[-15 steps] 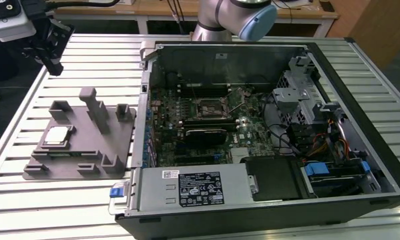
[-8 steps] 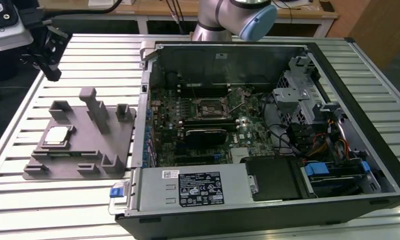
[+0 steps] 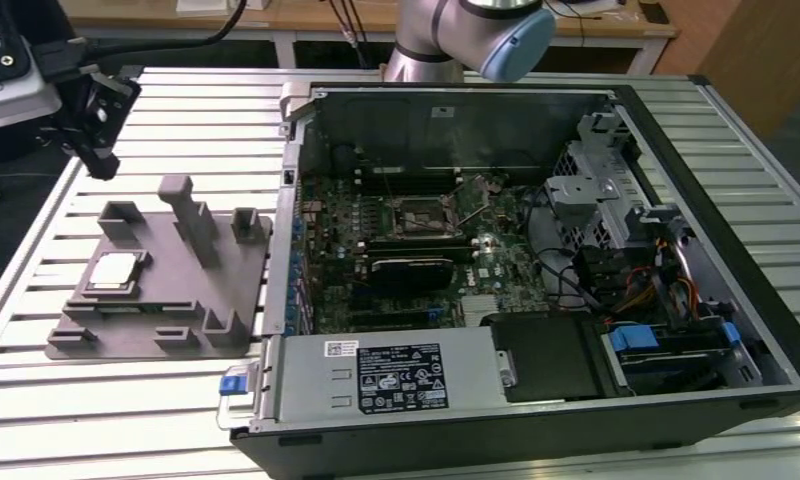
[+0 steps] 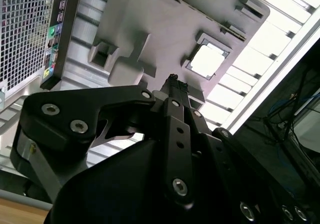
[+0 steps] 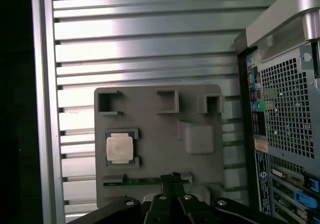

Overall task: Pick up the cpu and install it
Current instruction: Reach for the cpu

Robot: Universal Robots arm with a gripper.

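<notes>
The cpu is a small square chip with a silvery top, lying flat in a recess of the grey fixture plate at the exterior view's left. Both wrist views look down on the cpu in its frame. My gripper hangs well above the table, over the far end of the plate and apart from the chip. Its fingertips are pressed together with nothing between them. The black-framed socket sits on the green motherboard inside the open computer case.
The open computer case lies on the slatted metal table, right beside the plate. Upright posts rise from the plate near the chip. A green strip sits in a slot of the plate. The case's rear panel borders the plate.
</notes>
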